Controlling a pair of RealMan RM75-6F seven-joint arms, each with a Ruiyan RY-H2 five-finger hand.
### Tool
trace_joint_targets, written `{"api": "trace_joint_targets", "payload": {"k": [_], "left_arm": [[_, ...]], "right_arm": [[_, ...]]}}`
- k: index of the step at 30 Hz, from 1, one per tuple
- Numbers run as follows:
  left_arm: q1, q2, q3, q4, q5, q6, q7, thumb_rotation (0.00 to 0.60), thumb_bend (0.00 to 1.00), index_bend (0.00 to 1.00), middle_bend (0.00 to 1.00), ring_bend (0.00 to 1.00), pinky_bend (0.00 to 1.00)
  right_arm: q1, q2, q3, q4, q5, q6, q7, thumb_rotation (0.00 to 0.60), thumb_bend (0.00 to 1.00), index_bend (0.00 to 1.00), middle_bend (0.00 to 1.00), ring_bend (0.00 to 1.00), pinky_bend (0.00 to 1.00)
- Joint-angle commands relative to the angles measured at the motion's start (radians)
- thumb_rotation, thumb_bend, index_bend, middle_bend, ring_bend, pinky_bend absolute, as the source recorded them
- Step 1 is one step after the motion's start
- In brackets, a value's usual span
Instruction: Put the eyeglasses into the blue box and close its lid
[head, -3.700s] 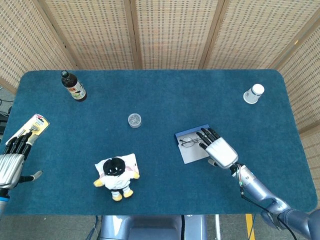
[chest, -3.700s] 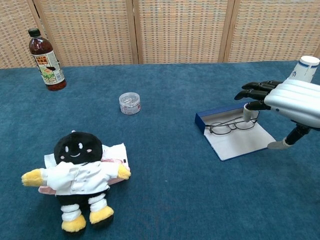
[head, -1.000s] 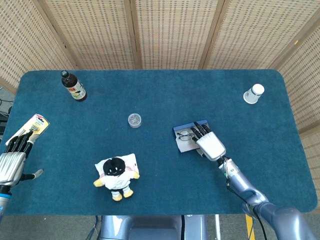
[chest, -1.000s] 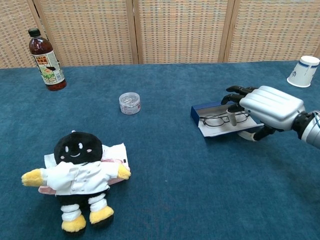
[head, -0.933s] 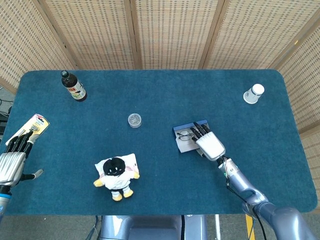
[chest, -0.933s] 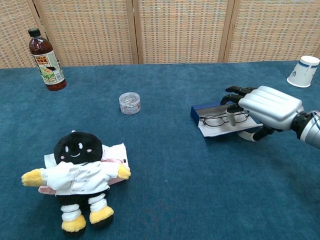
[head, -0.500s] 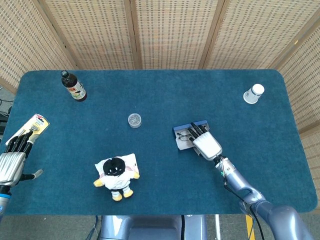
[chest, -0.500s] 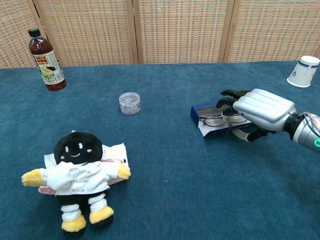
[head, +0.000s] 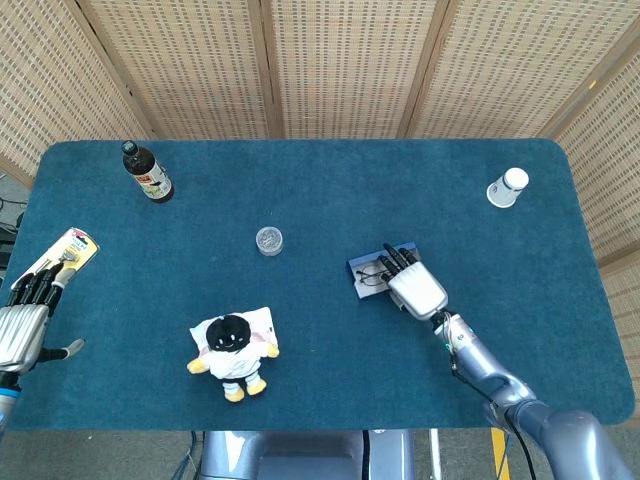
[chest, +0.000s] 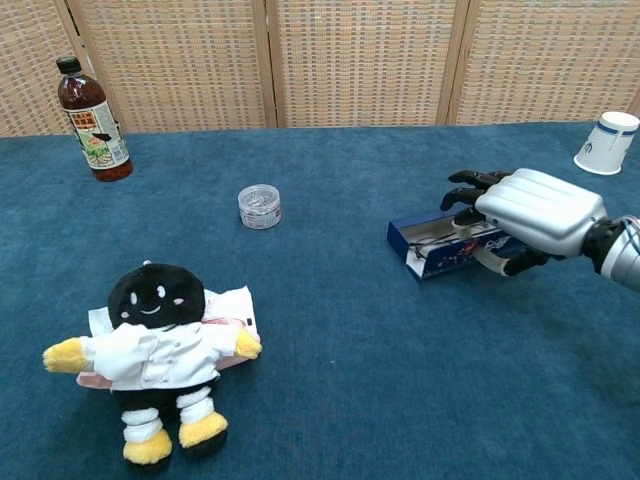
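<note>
Nearest to me, at about 7 o'clock on the table (chest: 330, 400), the plush doll (chest: 160, 350) lies on a folded paper (chest: 232, 305); it plays no part here.

Out at my 9 o'clock edge, my left hand (head: 22, 330) rests idle with its fingers straight and a little apart, holding nothing. I keep it there so it stays clear of the work on the other side. Just beyond its fingertips lies a small yellow packet (head: 68, 247).

At 4 o'clock from the table's middle, my right hand (chest: 530, 215) is laid palm down over the blue box (chest: 440, 250). The fingers (chest: 470, 185) reach over the far edge and the thumb tucks under the near side, so I judge it is folding the lid onto the tray. The lid is half raised and not yet flat. The eyeglasses (head: 371, 272) sit inside the box, the frame peeking out at the open left end in the head view. The hand is closing its grip on the box, as far as I can tell.

Further off, a small clear jar (chest: 259, 206) stands near the middle. At 10 o'clock stands a dark bottle (chest: 92, 120), and at 2 o'clock a paper cup (chest: 606, 142) stands upside down, well apart from the box.
</note>
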Motion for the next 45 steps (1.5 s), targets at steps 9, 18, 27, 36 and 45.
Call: {"api": "trace_joint_targets", "payload": {"k": [9, 18, 27, 36, 45], "left_arm": [[0.004, 0.003, 0.009, -0.004, 0.022, 0.008, -0.002, 0.6, 0.0, 0.0, 0.0, 0.0, 0.0], [0.006, 0.0, 0.013, -0.009, 0.034, 0.013, 0.007, 0.6, 0.0, 0.0, 0.0, 0.0, 0.0], [0.005, -0.001, 0.012, -0.01, 0.03, 0.011, 0.014, 0.6, 0.0, 0.0, 0.0, 0.0, 0.0], [0.003, 0.001, 0.01, -0.008, 0.024, 0.006, 0.008, 0.6, 0.0, 0.0, 0.0, 0.0, 0.0], [0.003, 0.003, 0.009, -0.003, 0.019, 0.002, -0.003, 0.6, 0.0, 0.0, 0.0, 0.0, 0.0]], "right_arm": [[-0.087, 0.156, -0.068, -0.13, -0.066, 0.147, -0.027, 0.6, 0.57, 0.65, 0.22, 0.0, 0.2], [-0.126, 0.228, -0.119, -0.178, -0.121, 0.189, -0.078, 0.6, 0.57, 0.65, 0.22, 0.0, 0.2], [-0.069, 0.266, -0.084, -0.26, -0.144, 0.167, -0.14, 0.6, 0.57, 0.66, 0.22, 0.0, 0.2], [0.031, 0.281, -0.054, -0.313, -0.116, -0.038, -0.238, 0.6, 0.57, 0.66, 0.22, 0.0, 0.2], [0.045, 0.284, -0.052, -0.327, -0.09, -0.109, -0.27, 0.6, 0.57, 0.65, 0.2, 0.0, 0.2]]}}
